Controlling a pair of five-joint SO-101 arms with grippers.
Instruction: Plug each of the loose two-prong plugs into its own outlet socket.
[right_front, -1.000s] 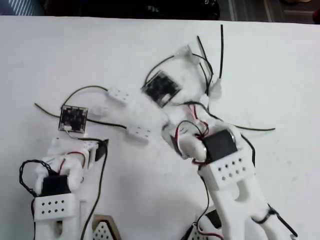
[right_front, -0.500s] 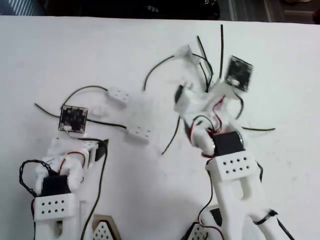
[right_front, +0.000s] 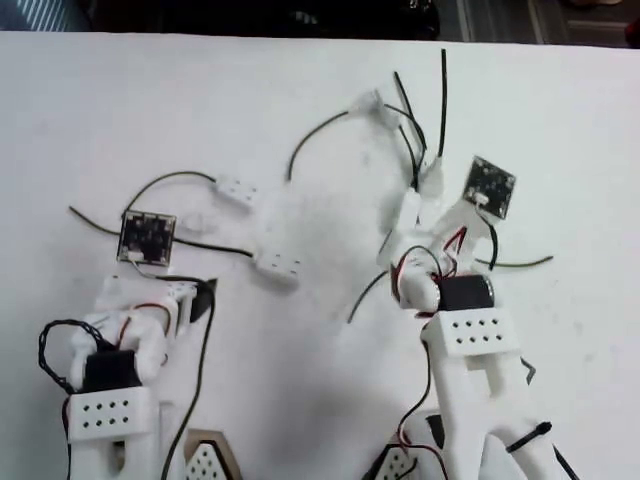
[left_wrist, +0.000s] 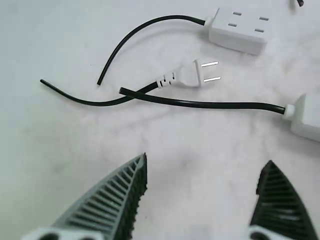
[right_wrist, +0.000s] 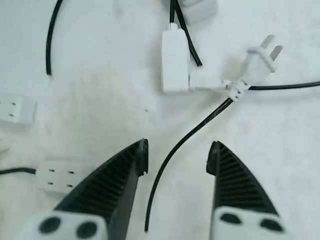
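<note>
Two-prong plug (right_wrist: 257, 59) lying loose right of table (right_front: 560, 120) centre, just beside outlet socket (right_wrist: 175, 62). Right gripper (right_wrist: 178, 146) hovering near side, jaws apart, empty. Risk: finger catching black cable (right_wrist: 200, 125), dragging plug askew.

A white table (right_front: 300, 380) takes up nearly the whole high view. Its top is faintly mottled with grey and lit brightly and evenly, with only soft shadows. Beyond its far edge, along the top of the frame, runs a dark strip (right_front: 250, 15) of room. In the upper left corner sits a pale blue slatted patch (right_front: 40, 12), and toward the upper right stand grey vertical bands (right_front: 500, 20).
</note>
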